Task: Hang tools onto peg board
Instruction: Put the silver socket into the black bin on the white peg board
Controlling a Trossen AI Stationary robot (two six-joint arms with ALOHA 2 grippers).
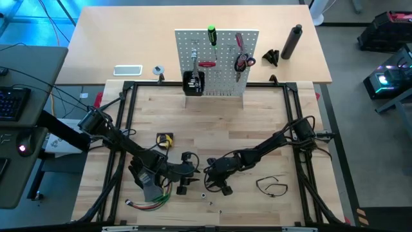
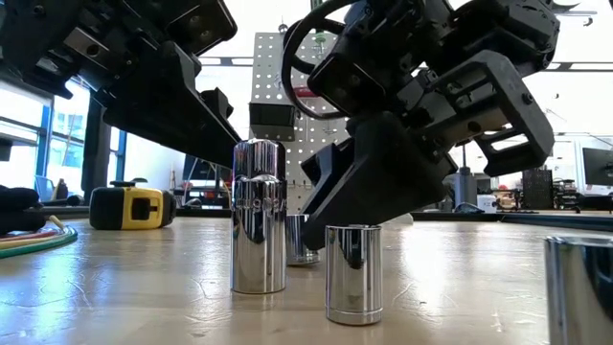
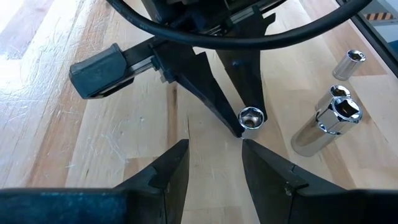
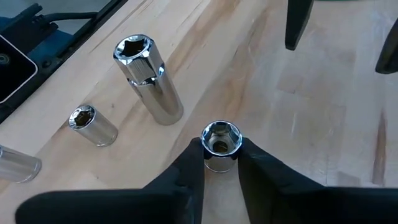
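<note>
While the right gripper (image 4: 221, 163) is down at the wooden surface (image 1: 225, 129) near its front edge, its two dark fingers (image 4: 186, 174) press against either side of a small chrome socket (image 4: 220, 144) that stands upright with its hexagonal mouth facing up. In the low view that same short socket (image 2: 353, 273) sits on the surface with the gripper's dark body looming just over it. A taller chrome socket (image 4: 148, 78) stands upright near it, and a smaller one (image 4: 92, 125) stands upright a little farther off (a fourth is only partly seen at the frame's edge).

The left gripper (image 3: 214, 163) hovers just beside the right one, its fingers apart with bare wood between them and nothing held; it points toward the held socket (image 3: 252, 117).

At the far side of the surface the peg board (image 1: 217, 62) stands upright. On it hang a green-handled screwdriver (image 1: 211, 35), a red-handled tool (image 1: 206, 64) and red-handled scissors (image 1: 242, 59), with a small black bin (image 1: 194, 83) on its front. A yellow tape measure (image 1: 165, 139) rests on the surface behind the left arm, a thin black loop (image 1: 271, 186) lies to the right of the right gripper, and a bundle of coloured wires (image 1: 149, 203) lies near the front left
</note>
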